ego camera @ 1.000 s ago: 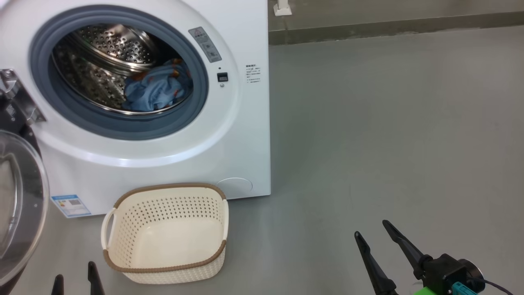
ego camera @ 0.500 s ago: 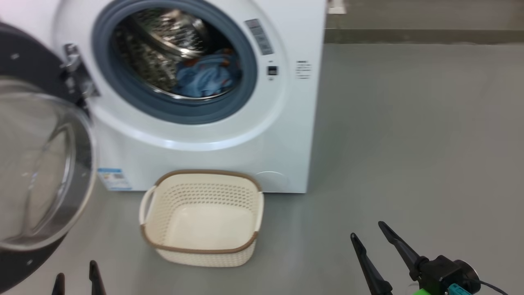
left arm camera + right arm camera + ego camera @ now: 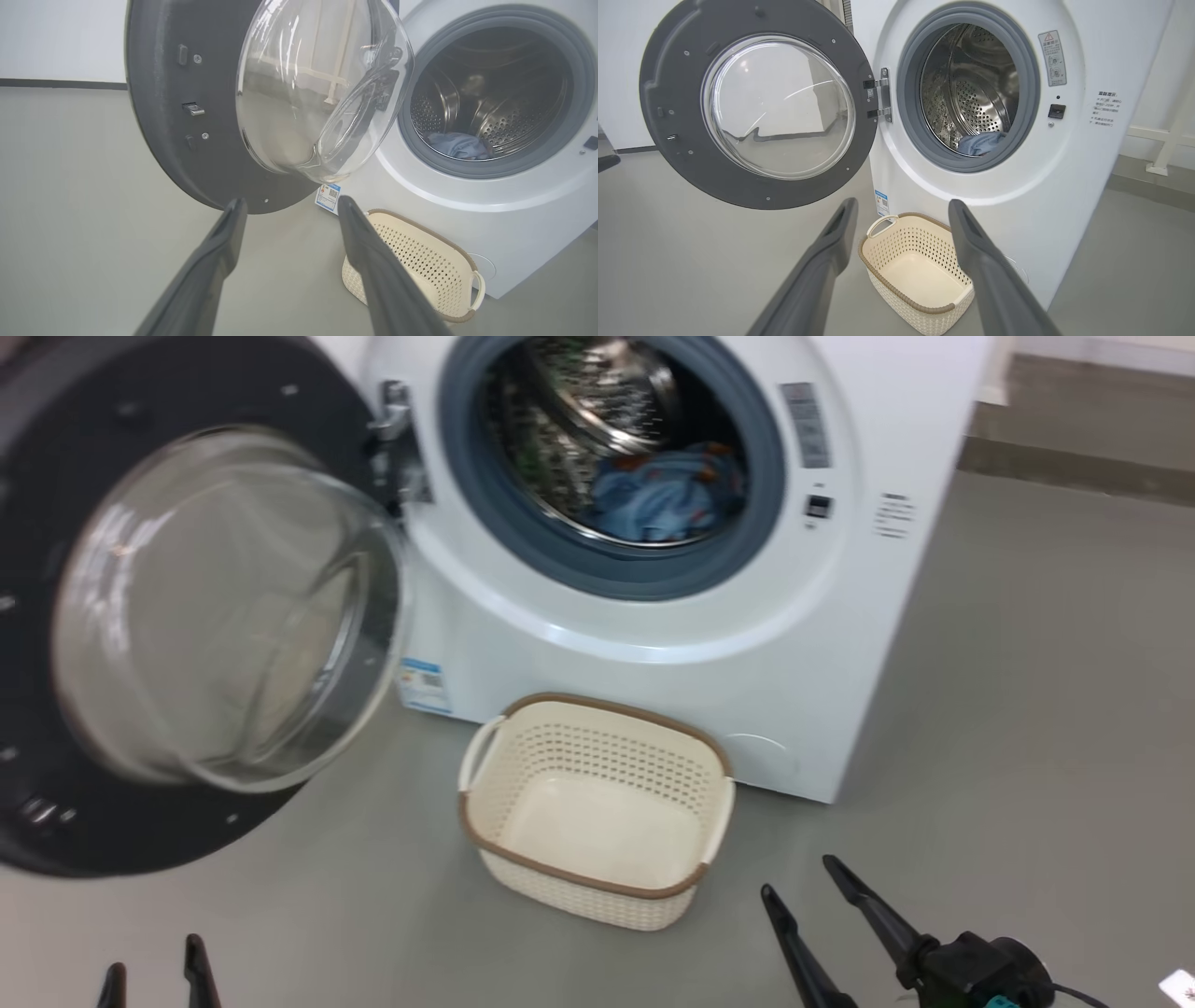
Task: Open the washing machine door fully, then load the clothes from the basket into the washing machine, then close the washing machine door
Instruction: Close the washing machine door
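Observation:
The white washing machine point(image 3: 653, 653) point(image 3: 495, 219) point(image 3: 1041, 186) stands with its door point(image 3: 56, 784) point(image 3: 159, 116) point(image 3: 668, 154) swung wide open to the left, glass bowl facing out. The light blue clothes point(image 3: 663, 499) point(image 3: 455, 145) point(image 3: 983, 142) lie inside the steel drum. In front of the machine, on the floor, sits the cream basket point(image 3: 597, 854) point(image 3: 420, 261) point(image 3: 915, 275), with nothing in it. My left gripper point(image 3: 149, 975) point(image 3: 289, 205) is open, back from the door's lower edge. My right gripper point(image 3: 803, 882) point(image 3: 901, 207) is open, low at the right, in front of the basket.
Grey floor point(image 3: 1027, 709) stretches to the right of the machine up to a low wall base point(image 3: 1074, 467). A white frame leg point(image 3: 1157, 163) stands at the far right. A blue label point(image 3: 422, 683) marks the machine's lower front.
The head view has swung left, so the machine, door and basket sit further right in it. Both grippers stay open and low in the picture.

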Available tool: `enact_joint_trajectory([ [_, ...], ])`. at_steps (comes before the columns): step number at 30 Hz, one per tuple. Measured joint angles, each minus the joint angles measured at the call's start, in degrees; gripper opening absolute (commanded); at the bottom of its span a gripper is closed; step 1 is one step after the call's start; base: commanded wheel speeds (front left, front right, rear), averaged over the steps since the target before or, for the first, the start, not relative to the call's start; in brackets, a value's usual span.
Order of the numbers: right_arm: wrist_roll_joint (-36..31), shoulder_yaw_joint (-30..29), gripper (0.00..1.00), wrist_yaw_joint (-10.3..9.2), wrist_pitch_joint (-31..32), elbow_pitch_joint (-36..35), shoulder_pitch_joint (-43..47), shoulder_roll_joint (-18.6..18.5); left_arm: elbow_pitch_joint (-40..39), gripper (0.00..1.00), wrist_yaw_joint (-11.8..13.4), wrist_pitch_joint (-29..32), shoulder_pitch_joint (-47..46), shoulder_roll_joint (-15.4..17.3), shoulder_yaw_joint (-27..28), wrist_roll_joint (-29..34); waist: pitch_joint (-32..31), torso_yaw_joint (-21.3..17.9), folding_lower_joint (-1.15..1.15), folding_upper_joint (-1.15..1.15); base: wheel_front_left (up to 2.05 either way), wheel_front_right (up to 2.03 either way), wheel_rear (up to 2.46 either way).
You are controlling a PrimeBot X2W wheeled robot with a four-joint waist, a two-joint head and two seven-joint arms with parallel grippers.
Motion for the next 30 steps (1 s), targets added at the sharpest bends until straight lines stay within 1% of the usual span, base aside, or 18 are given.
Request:
enact_joint_trajectory([
  [5, 0.01, 2.58, 1.00, 0.00, -0.01, 0.80, -0.73, -0.09, -1.36, 1.00, 0.74, -0.49, 1.38, -0.08, 1.45, -0.26, -0.06, 3.49, 0.00, 0.00, 0.00, 0.00, 0.00],
  [9, 0.13, 4.11, 1.00, 0.00, -0.02, 1.52, -2.72, -0.44, -2.21, 1.00, 1.24, -1.05, 2.80, -0.35, 2.38, -0.83, 0.35, 4.84, 0.00, 0.00, 0.00, 0.00, 0.00],
  [16, 0.62, 5.36, 1.00, 0.00, -0.12, 2.70, -3.75, -0.82, -3.53, 1.00, 1.69, -1.63, 3.68, -0.87, 3.14, -1.29, 0.92, 5.27, 0.00, 0.00, 0.00, 0.00, 0.00],
  [30, 0.77, 5.36, 1.00, 0.00, -0.53, 3.19, -3.75, -0.76, -3.79, 1.00, 2.16, -1.52, 3.72, -0.81, 2.74, -1.34, 0.27, 4.74, 0.00, 0.00, 0.00, 0.00, 0.00],
])
